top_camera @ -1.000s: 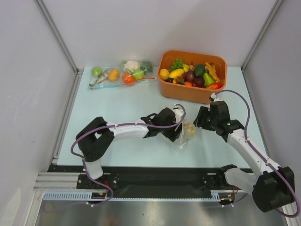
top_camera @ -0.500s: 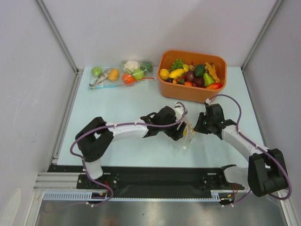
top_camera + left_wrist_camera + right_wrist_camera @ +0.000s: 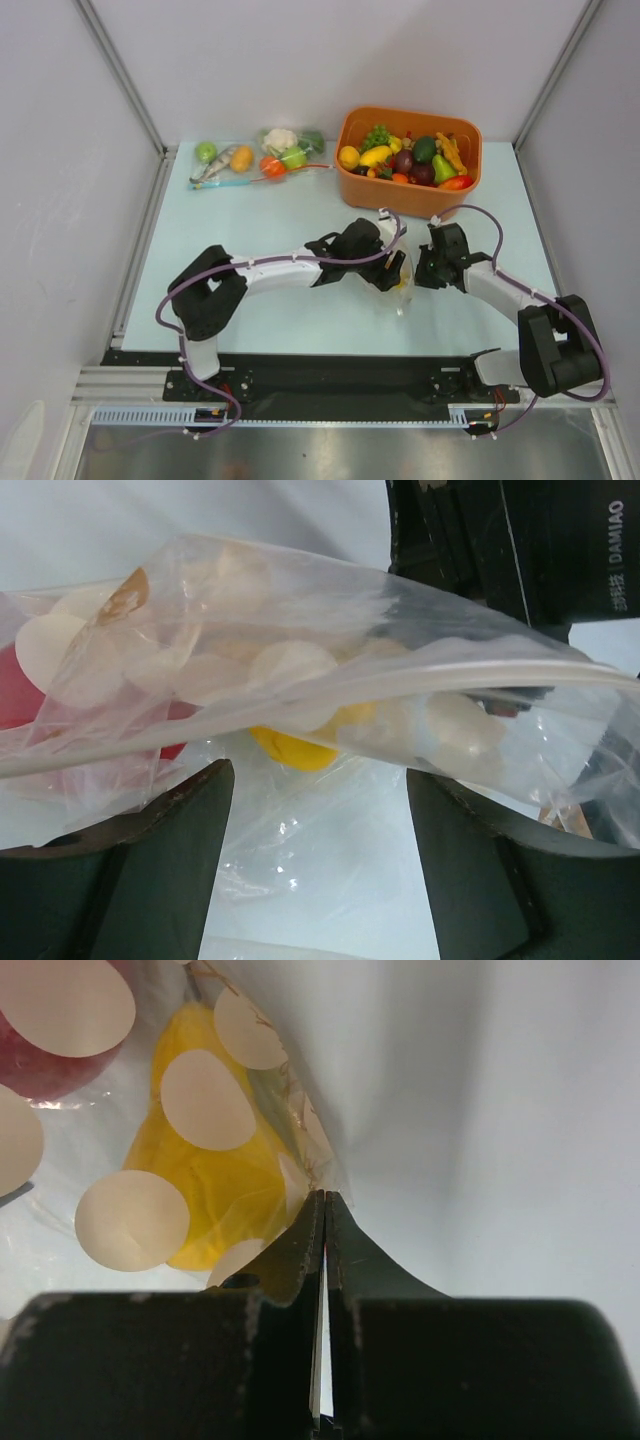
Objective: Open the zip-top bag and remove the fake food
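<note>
The zip-top bag (image 3: 401, 283) is clear and crinkly, printed with pale round dots, and sits mid-table between my two grippers. In the left wrist view the zip-top bag (image 3: 300, 660) stretches across the picture, its pale zip strip (image 3: 480, 680) running along it. Inside the bag I see the fake food: a yellow fruit (image 3: 205, 1195) and a red fruit (image 3: 40, 1065). My right gripper (image 3: 325, 1198) is shut, pinching a thin edge of the bag next to the yellow fruit. My left gripper (image 3: 320, 772) stands open at the bag's zip edge, with the bag and its zip strip between its fingers (image 3: 150, 870).
An orange bin (image 3: 400, 203) full of fake fruit and vegetables stands at the back right, close behind both grippers. Other clear bags (image 3: 250, 160) holding a green ball, a fish and a cauliflower lie at the back left.
My right gripper has moved down to the bag and closed on its edge. The left gripper has shifted slightly right and stays open.
</note>
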Motion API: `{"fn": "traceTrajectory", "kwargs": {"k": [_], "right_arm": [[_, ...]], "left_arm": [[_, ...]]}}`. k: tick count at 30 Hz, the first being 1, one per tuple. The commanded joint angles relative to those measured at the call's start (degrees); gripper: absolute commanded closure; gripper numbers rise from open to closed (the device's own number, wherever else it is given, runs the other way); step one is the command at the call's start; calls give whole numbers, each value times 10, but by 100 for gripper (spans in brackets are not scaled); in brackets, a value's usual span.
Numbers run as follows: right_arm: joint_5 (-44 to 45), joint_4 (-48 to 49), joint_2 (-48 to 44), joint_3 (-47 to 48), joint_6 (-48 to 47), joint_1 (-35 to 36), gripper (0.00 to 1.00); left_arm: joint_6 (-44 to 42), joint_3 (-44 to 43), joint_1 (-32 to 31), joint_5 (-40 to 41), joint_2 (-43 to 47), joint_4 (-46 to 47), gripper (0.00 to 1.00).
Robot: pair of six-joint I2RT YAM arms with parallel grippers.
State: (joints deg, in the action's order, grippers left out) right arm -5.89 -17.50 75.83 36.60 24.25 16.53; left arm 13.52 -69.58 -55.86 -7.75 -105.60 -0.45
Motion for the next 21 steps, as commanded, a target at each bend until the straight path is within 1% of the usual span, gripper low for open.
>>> {"fn": "traceTrajectory", "kwargs": {"k": [1,7,17,18,19,20,21], "right_arm": [[8,16,9,-1,-10,10,100],[8,13,10,1,-10,19,100],[4,11,8,6,-7,25,100],[4,12,9,7,-8,25,100],[5,11,7,7,-8,26,100],[4,11,7,7,-8,26,100],[5,11,7,7,-9,25,100]], "left_arm": [[6,-26,2,4,-15,12,25],[-2,-58,1,12,-47,-18,25],[-6,-64,0,5,-82,-21,25],[-6,-64,1,5,-85,-21,28],[-7,-64,1,2,-86,-22,34],[-7,-64,0,2,-84,-21,55],[-7,-61,0,2,-82,-18,62]]}}
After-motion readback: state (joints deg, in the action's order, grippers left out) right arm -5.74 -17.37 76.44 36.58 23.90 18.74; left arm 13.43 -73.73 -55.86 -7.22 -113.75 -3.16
